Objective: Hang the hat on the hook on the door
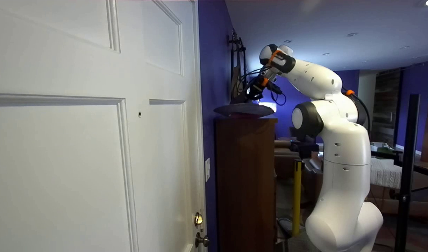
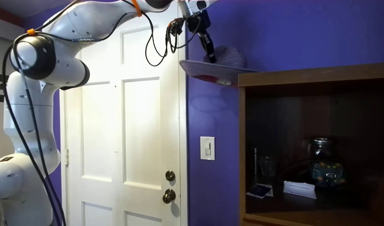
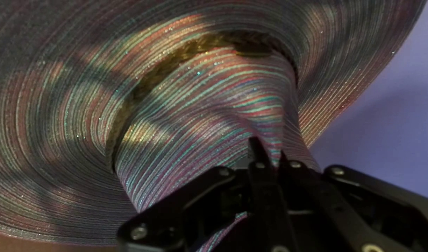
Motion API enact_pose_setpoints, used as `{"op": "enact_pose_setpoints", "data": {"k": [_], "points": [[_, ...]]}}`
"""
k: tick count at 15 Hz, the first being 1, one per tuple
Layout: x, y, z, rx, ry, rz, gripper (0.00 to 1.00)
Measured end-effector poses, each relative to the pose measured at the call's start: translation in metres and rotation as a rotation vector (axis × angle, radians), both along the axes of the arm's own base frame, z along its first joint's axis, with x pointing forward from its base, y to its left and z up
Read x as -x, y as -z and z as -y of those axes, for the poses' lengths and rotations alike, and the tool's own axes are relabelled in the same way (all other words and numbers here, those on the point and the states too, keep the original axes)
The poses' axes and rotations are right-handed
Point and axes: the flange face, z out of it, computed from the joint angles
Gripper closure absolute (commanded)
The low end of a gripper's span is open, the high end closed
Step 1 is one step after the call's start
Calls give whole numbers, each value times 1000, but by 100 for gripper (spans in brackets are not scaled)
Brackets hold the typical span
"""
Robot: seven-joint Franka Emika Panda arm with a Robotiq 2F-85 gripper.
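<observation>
In an exterior view, a white panelled wooden door (image 1: 95,147) stands at left; next, a wide-brimmed, finely striped soft hat (image 1: 243,110), its crown pinched between black jaws, hangs over a tall brown wooden cabinet (image 1: 245,182), contact unclear; further right stands a white robot arm (image 1: 347,147).

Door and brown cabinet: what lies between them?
White trim, then purple wall with a light switch, in both exterior views. Higher up in an exterior view, the hat hides part of that wall.
</observation>
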Motion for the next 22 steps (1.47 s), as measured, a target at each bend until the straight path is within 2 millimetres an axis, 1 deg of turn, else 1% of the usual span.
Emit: {"op": "enact_pose_setpoints", "data": {"k": [2,4,6,9,11,13,15,17,20,22], "points": [[-1,-4,-6,-14,9,6,99],[-1,-12,-21,-40,3,4,99],[2,-23,-47,-84,-7,-9,99],[7,-40,-95,-152,-33,-42,99],[10,-50,-124,-177,-26,-69,99],[11,-56,-148,-200,2,-84,99],[9,-54,-170,-236,32,-105,99],[4,-45,-190,-278,58,-128,99],[-1,-25,-215,-349,107,-153,99],[-3,-10,-228,-380,142,-173,99]]}}
